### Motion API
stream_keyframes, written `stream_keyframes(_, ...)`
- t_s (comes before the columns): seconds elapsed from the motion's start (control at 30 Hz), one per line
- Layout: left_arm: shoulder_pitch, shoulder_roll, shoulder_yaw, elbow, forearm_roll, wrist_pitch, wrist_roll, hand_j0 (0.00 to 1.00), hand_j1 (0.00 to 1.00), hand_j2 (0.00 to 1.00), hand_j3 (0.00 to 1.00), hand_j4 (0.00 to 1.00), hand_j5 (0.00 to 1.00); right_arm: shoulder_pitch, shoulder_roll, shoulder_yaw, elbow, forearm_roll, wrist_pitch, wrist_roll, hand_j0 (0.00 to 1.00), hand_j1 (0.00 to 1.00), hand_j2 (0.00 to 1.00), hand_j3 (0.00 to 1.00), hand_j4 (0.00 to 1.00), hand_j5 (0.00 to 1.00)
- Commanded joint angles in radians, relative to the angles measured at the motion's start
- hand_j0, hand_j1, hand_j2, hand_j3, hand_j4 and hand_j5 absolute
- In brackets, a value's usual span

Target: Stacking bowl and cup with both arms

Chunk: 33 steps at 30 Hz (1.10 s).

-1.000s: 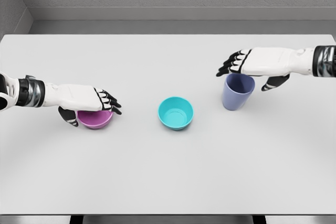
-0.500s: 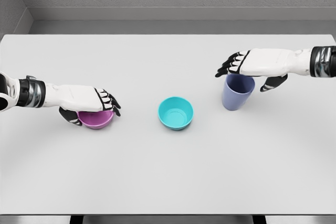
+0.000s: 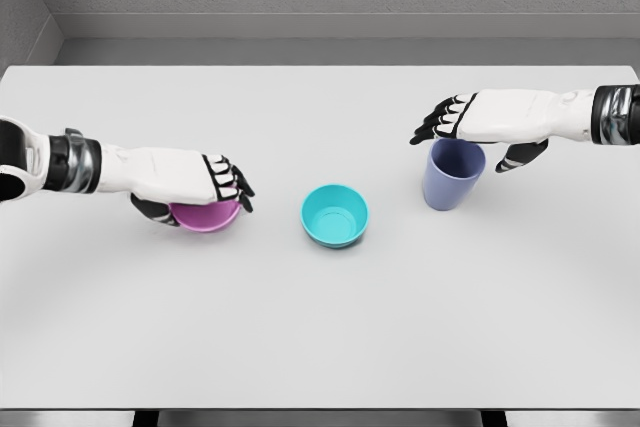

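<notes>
My left hand (image 3: 185,179) clamps the pink bowl (image 3: 205,215) left of the tabletop's centre, teal bowl (image 3: 335,215) lying just right; right hand (image 3: 480,119) rests spread over the blue cup (image 3: 452,174).

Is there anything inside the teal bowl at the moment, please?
No, the teal bowl shows only its own bare interior, with nothing resting in it.

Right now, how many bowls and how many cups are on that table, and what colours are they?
Bowls: 2, the pink bowl under the left hand and the teal bowl in the middle.
Cups: 1, the blue cup under the right hand.
Total: 3 things on the white table.
</notes>
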Motion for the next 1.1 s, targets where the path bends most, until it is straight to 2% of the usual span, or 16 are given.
stream_keyframes(0.0, -0.002, -0.028, -0.001, -0.021, 0.005, 0.003, 0.001, 0.55, 0.55, 0.55, 0.55, 0.55, 0.55, 0.000, -0.001, 0.000, 0.000, -0.005, 0.003, 0.000, 1.00, 1.00, 1.00, 1.00, 1.00, 1.00)
stream_keyframes(0.43, -0.123, -0.220, -0.044, -0.013, 0.013, 0.003, 0.001, 0.55, 0.55, 0.55, 0.55, 0.55, 0.55, 0.000, 0.014, 0.027, 0.014, -0.005, 0.003, 0.000, 1.00, 1.00, 1.00, 1.00, 1.00, 1.00)
stream_keyframes(0.57, -0.126, -0.269, -0.044, 0.016, 0.013, 0.003, 0.001, 0.55, 0.55, 0.55, 0.55, 0.55, 0.55, -0.009, 0.024, 0.027, 0.015, -0.003, 0.003, 0.000, 1.00, 1.00, 1.00, 1.00, 1.00, 1.00)
stream_keyframes(0.73, -0.126, -0.323, -0.044, 0.134, 0.013, 0.003, 0.001, 0.55, 0.55, 0.55, 0.55, 0.55, 0.55, -0.009, 0.028, 0.037, 0.020, -0.003, 0.003, 0.000, 1.00, 1.00, 1.00, 1.00, 1.00, 1.00)
stream_keyframes(1.07, -0.124, -0.364, -0.091, 0.135, 0.012, 0.003, 0.001, 0.57, 0.57, 0.57, 0.57, 0.57, 0.57, -0.012, 0.030, 0.055, 0.041, -0.003, 0.003, 0.000, 1.00, 1.00, 1.00, 1.00, 1.00, 1.00)
